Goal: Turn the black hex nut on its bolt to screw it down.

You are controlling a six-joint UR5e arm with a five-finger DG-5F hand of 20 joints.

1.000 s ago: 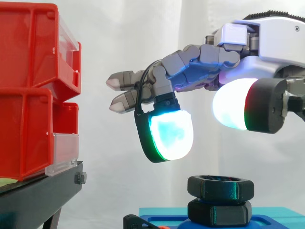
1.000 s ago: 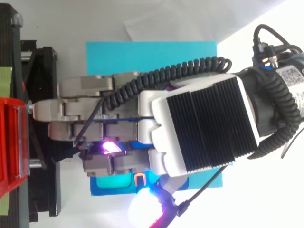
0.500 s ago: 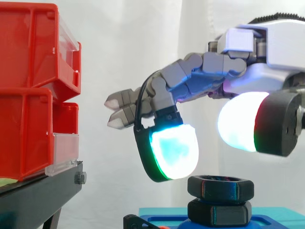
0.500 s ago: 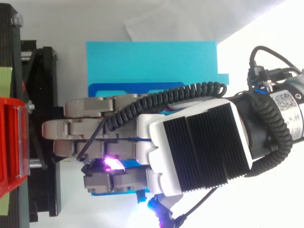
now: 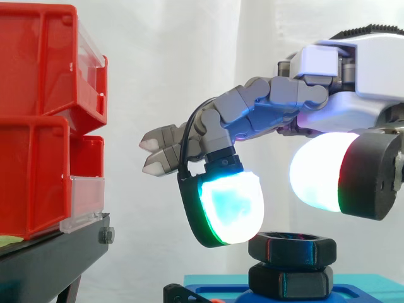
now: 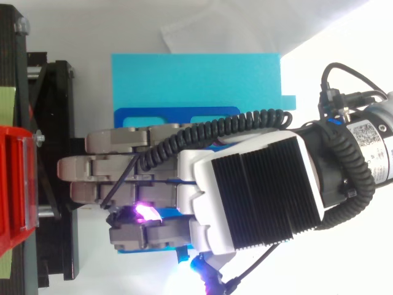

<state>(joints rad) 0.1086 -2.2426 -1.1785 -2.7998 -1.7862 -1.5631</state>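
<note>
The black hex nut sits on its bolt above a second black hex piece, on a blue base that rests on a cyan plate. My hand hovers just over the nut, open and holding nothing. One finger bends down, and its glowing cyan pad hangs close to the nut's upper left edge. The thumb's white pad floats above the nut's right side. The other fingers reach out straight to the left. From above, the hand covers the nut.
Stacked red bins on a black stand rise at the left, a short gap from the straight fingertips. From above, the stand and a red bin line the left edge.
The hand has sunk toward the nut, bringing the bent finger's pad down beside the nut's top edge. Seen from above, it first shifted toward the bottom edge, then slowed.
</note>
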